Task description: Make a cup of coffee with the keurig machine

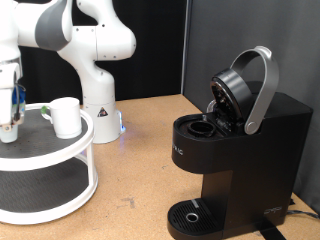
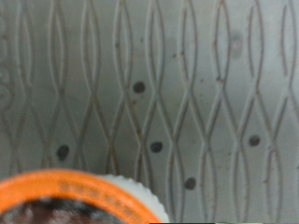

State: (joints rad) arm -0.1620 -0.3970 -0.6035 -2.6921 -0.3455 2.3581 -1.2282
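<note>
1. Brown tabletop (image 1: 140, 150) carries everything; white robot arm base (image 1: 97, 100) at the exterior view's top left.
2. Matte black keurig machine (image 1: 235, 150) at the exterior view's right, lid raised, grey handle (image 1: 262, 85) tilted up, brew chamber exposed.
3. White two-tier round shelf (image 1: 45, 160) at the exterior view's left, patterned grey mat on top.
4. Cup (image 1: 65, 117) upright on the upper tier.
5. Gripper (image 1: 10, 125) low over that tier, beside the cup; cannot tell its opening.
6. Wrist view: orange-rimmed pod (image 2: 79, 201) on the mat.
</note>
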